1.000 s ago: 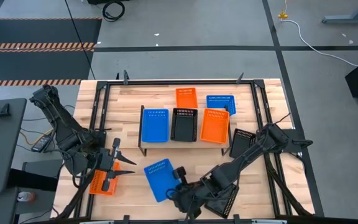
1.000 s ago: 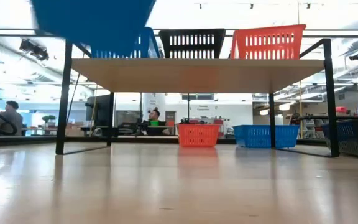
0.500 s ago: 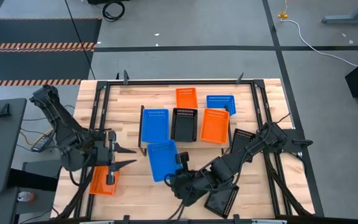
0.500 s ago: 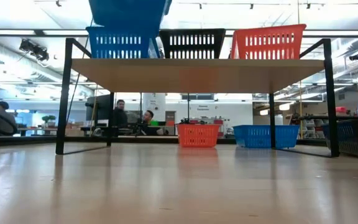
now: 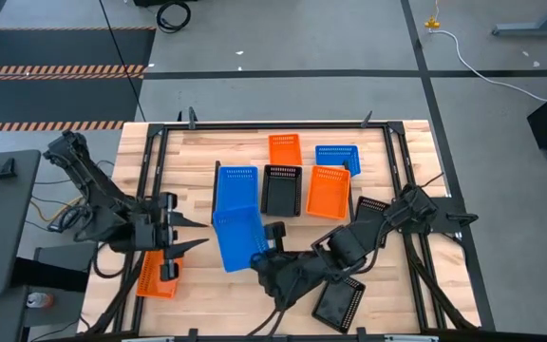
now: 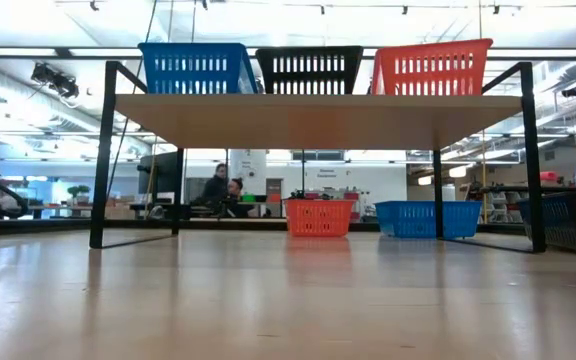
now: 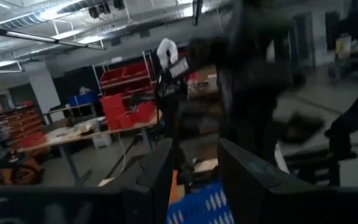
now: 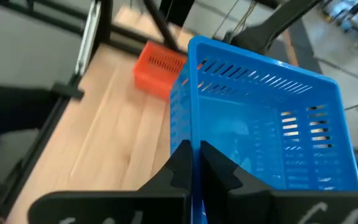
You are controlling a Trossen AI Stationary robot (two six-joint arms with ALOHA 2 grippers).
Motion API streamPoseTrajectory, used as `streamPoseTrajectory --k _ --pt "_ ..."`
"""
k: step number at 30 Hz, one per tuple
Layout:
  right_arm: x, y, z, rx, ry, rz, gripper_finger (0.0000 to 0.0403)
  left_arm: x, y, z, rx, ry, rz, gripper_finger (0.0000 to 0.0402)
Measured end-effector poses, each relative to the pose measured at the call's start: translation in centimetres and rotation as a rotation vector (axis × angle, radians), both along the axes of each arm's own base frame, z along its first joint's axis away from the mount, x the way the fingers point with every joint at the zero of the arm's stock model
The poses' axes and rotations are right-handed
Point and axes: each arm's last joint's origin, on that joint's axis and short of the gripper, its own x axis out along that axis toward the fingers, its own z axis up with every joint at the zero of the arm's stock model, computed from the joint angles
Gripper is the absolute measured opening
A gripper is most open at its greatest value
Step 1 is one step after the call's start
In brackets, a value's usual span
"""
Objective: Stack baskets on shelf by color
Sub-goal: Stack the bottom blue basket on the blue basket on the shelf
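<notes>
Over shelf's (image 5: 259,218) left end | right hand (image 8: 194,163) clamped on blue basket's (image 5: 237,237) wall, aligning above matching blue | left hand (image 5: 186,237) spread, empty, waiting above bench (image 5: 198,285)

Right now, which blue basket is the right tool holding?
The tilted blue basket at the shelf's front left edge, gripped by the right tool. The others lie untouched: one on the shelf, one behind.

Place: a workshop hall, as I see it
Signs: red storage bins (image 7: 126,106) on racks; workbenches (image 7: 73,134); people seated (image 6: 224,187); ceiling strip lights (image 7: 48,38); concrete floor (image 5: 283,95)
</notes>
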Motion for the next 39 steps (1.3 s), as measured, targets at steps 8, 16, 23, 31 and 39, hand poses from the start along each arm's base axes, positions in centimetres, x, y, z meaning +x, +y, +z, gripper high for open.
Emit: streamPoseTrajectory --k 8,16,23,31,39 --pt "0.1 -1.6 2.0 -0.038 -0.067 -0.069 0.0018 0.1 -0.1 -0.3 0.025 0.018 -0.011 0.0133" --pt "0.9 -3.8 2.0 -0.043 -0.056 -0.123 0.0018 0.1 -0.1 -0.1 0.023 0.007 -0.026 0.0133" --pt "1.9 -6.0 2.1 -0.047 -0.056 -0.177 0.0018 0.1 -0.1 -0.1 0.044 0.004 -0.021 0.0133" --pt "2.8 -8.5 2.1 -0.044 -0.056 -0.236 0.0018 -0.1 -0.1 0.0 0.039 0.002 -0.021 0.0133" --pt "3.3 -10.5 2.0 -0.039 -0.055 -0.286 0.0018 -2.6 -0.6 0.2 0.026 0.044 0.024 0.0133"
